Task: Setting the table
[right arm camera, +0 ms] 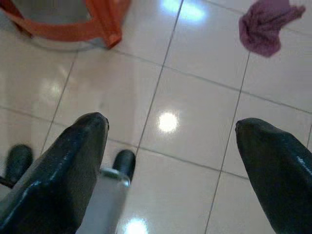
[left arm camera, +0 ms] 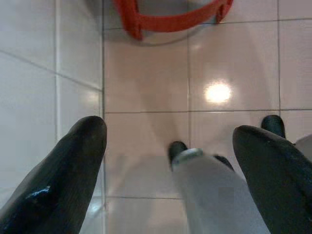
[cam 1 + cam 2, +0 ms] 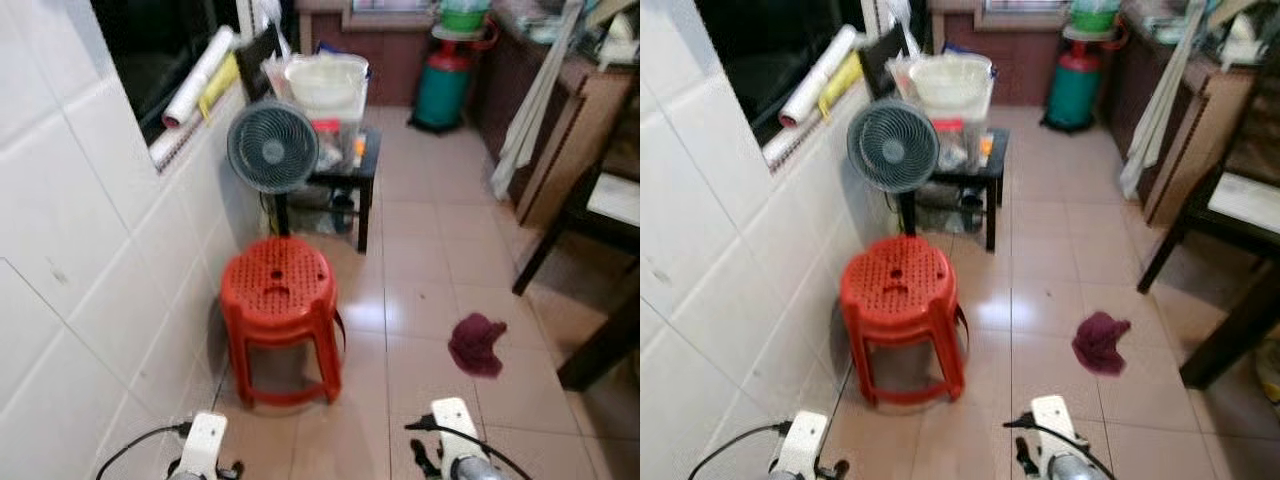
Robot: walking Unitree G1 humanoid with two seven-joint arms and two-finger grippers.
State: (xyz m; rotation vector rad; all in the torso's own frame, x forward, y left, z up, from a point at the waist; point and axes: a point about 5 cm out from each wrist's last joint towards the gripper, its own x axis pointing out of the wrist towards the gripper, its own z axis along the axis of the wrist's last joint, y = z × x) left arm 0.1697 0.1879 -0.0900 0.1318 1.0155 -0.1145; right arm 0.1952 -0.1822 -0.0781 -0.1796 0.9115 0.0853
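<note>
Nearest the camera are the robot's two arms, hanging low over the tiled floor. The left gripper has its two black fingers spread wide with nothing between them. The right gripper is likewise spread and holds nothing.

Going left to right from there: a white tiled wall runs close beside the left gripper. Ahead of that gripper, near but not touching, stands one red plastic stool. Beyond the stool is one round grey fan, set against one small black side table that carries a clear plastic container and some smaller items too blurred to name. Ahead of the right gripper and a little to its right lies one crumpled maroon cloth on the tiles. Further off stands one green gas cylinder. Well off to the right gripper's right are the dark legs and pale seat of a chair and, nearer, a dark leg of the dining table, seen only in part.

As for setting the table, I judge it hardly begun: neither gripper carries anything, no plates, cups or cutlery can be made out, and the dining table is off to the robot's right. Everything appears left to do, starting with finding the tableware.
</note>
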